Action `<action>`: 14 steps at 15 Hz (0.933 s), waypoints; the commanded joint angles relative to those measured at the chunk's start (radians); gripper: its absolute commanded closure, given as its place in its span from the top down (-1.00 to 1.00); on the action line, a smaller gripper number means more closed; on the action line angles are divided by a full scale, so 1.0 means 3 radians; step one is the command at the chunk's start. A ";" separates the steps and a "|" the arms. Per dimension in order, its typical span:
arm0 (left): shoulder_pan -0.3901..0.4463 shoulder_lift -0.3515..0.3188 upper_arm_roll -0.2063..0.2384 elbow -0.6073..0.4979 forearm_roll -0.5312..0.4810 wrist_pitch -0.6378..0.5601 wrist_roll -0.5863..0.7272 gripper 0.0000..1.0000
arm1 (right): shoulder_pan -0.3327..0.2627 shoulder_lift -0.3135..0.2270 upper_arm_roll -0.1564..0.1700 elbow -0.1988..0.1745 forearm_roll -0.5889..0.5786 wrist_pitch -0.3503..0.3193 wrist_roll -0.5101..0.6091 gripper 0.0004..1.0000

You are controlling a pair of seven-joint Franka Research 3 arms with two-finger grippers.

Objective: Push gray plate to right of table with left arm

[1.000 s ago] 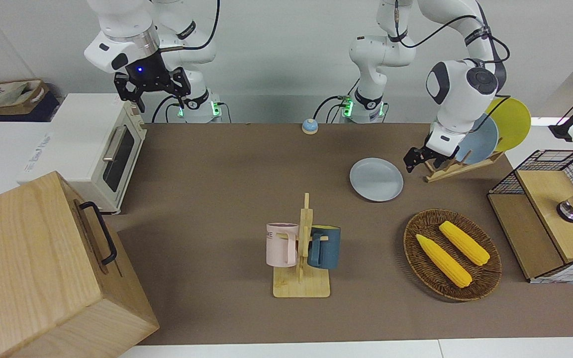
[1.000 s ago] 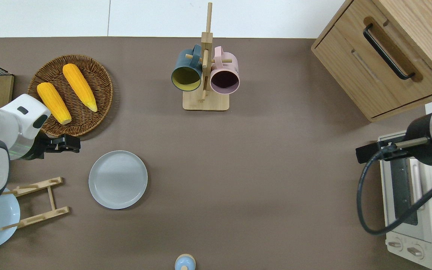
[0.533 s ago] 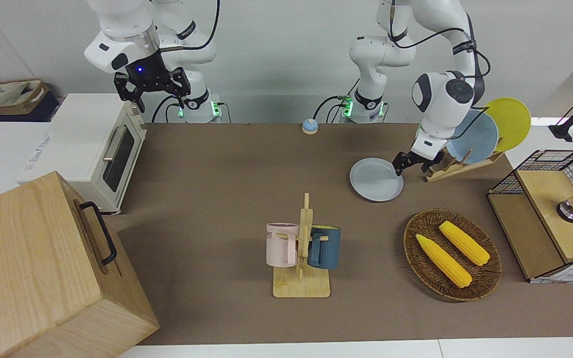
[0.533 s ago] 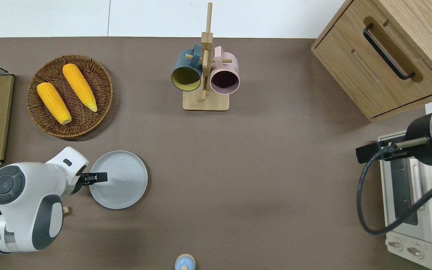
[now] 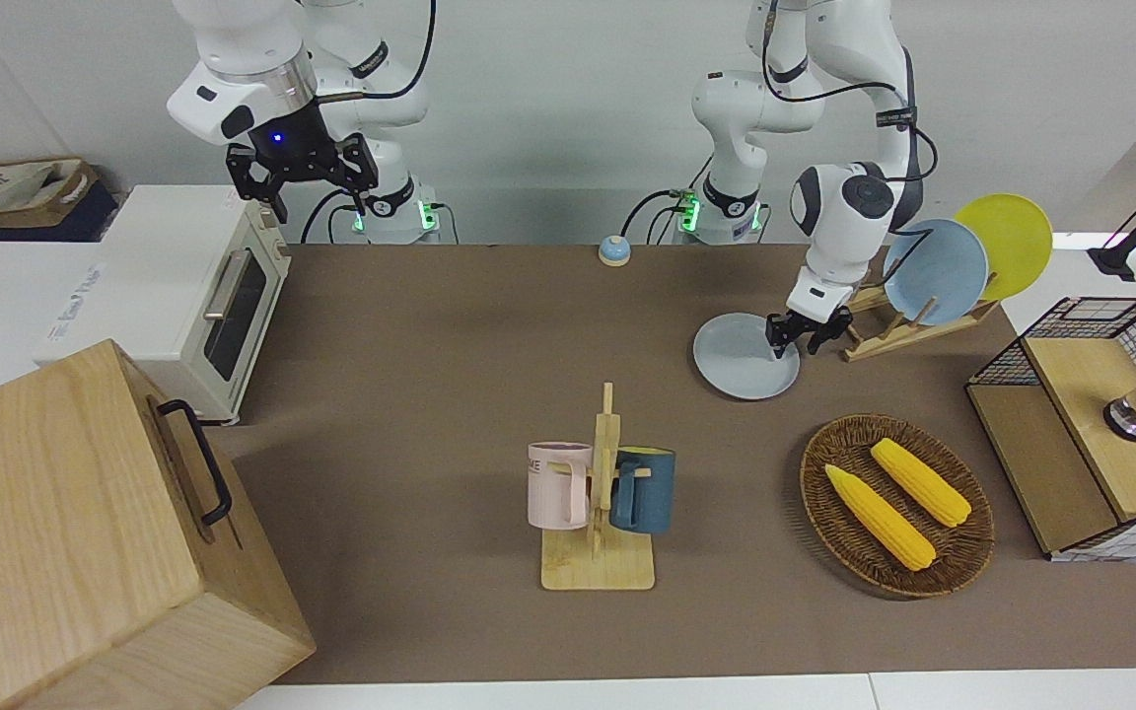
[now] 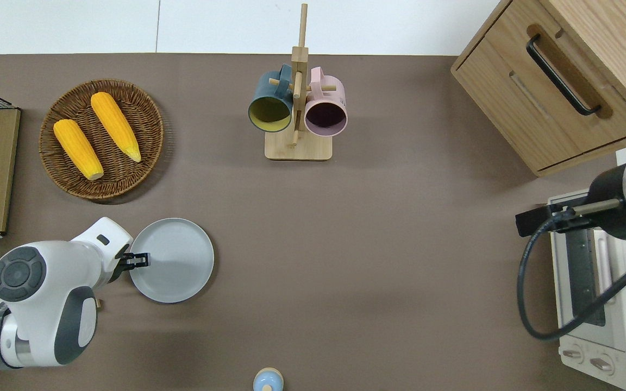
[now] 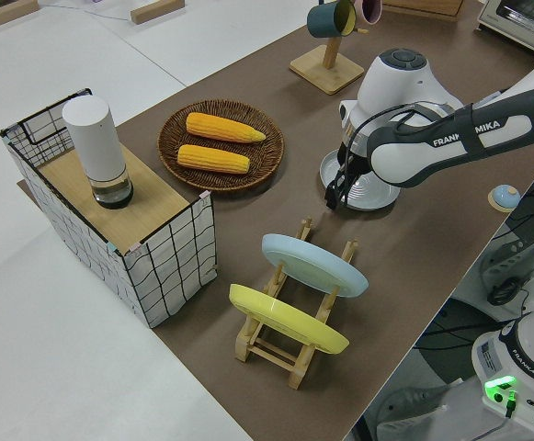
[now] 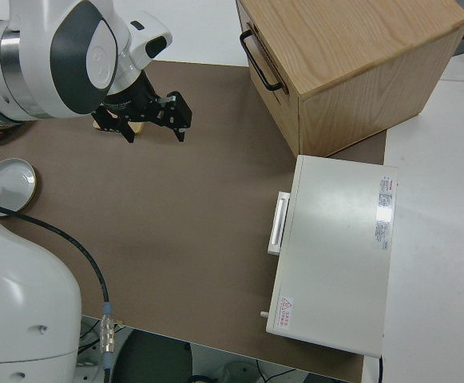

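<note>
At the edge of the gray plate (image 6: 171, 260) that faces the left arm's end of the tabletop (image 6: 378, 260), the left hand (image 6: 138, 260) is low, its black fingers (image 5: 793, 333) apart with a clear gap between them, gripping nothing; the tips sit right at the plate's rim, and whether they actually touch it cannot be made out. The plate lies flat on the brown surface, directly beside the hand toward the right arm's end. Just beside the hand toward the left arm's end stands a wooden plate rack (image 7: 289, 342) that holds a light-blue plate (image 7: 314, 264) and a yellow plate (image 7: 288, 318) leaning on edge. Farther from the robots than the hand lies a wicker basket (image 6: 144, 125) with two corn cobs (image 6: 77, 149) in it. Well apart from the hand, farther from the robots and toward the middle of the tabletop, a mug rack (image 6: 298, 130) carries a dark blue mug (image 6: 269, 103) and a pink mug (image 6: 326, 107). Nearer to the robots, at the tabletop's edge, sits a small blue bell (image 6: 268, 379). At the right arm's end are a wooden cabinet (image 6: 563, 103) and a white toaster oven (image 6: 595, 304). The right arm is parked, its right hand (image 5: 300, 176) with fingers spread apart and holding nothing.
</note>
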 commanded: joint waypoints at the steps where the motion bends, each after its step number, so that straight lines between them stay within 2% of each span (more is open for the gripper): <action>1: 0.0002 0.0084 0.0009 -0.0058 0.0060 0.0187 0.0013 -1.00 | -0.0066 -0.0010 0.0051 0.0029 0.0014 -0.0052 0.0043 0.97; 14: -0.0003 0.0083 0.0014 -0.0058 0.0131 0.0187 0.0008 -1.00 | -0.0066 -0.0010 0.0056 0.0029 0.0019 -0.0052 0.0043 0.97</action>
